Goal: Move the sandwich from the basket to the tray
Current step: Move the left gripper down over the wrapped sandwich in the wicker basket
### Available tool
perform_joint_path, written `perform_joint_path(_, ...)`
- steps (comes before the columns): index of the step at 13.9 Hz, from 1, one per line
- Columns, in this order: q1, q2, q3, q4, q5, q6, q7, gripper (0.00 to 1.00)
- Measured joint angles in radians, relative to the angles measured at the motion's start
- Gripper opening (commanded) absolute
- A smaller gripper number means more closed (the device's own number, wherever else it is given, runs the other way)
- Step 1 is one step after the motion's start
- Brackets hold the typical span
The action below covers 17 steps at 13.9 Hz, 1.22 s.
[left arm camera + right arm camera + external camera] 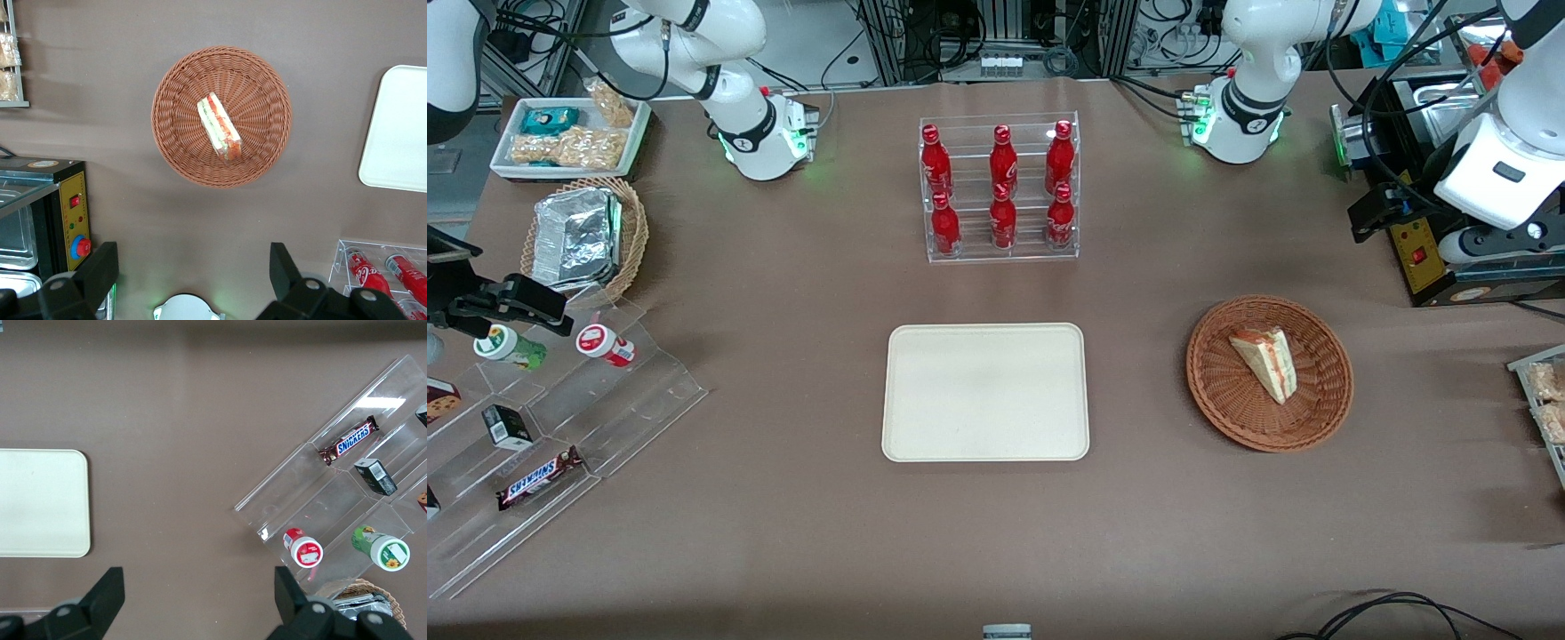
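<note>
The sandwich (pixel 1265 363) lies on its side in the round wicker basket (pixel 1325 400), filling edge turned up, so the wedge offers two flat bread faces for a pinch from above. The cream tray (pixel 985 391) sits bare just beside the basket on the tabletop (pixel 996 542), toward the parked arm's end, a short carry by my reckoning. Between them, nothing in the way; the rack of red cola bottles (pixel 1001 187) stands farther from the front camera, clear of that path. And the claw (pixel 193 273)? Spread wide, both fingers (pixel 99 270) apart, gripping nothing and touching nothing (it hangs high above the tabletop, well away from the basket, by the oven). Pickup not yet begun.
</note>
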Motion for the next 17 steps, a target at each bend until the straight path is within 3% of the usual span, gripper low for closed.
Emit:
perform_joint_path(10, 0.000, 0.064, 0.000, -0.016, -0.003, -0.001, -0.020, 1.00)
perform_joint_path(14, -0.042, 0.192, -0.003, -0.024, -0.002, 0.030, -0.204, 1.00)
perform_joint_path(17, -0.055, 0.241, -0.003, -0.083, -0.001, 0.177, -0.344, 1.00)
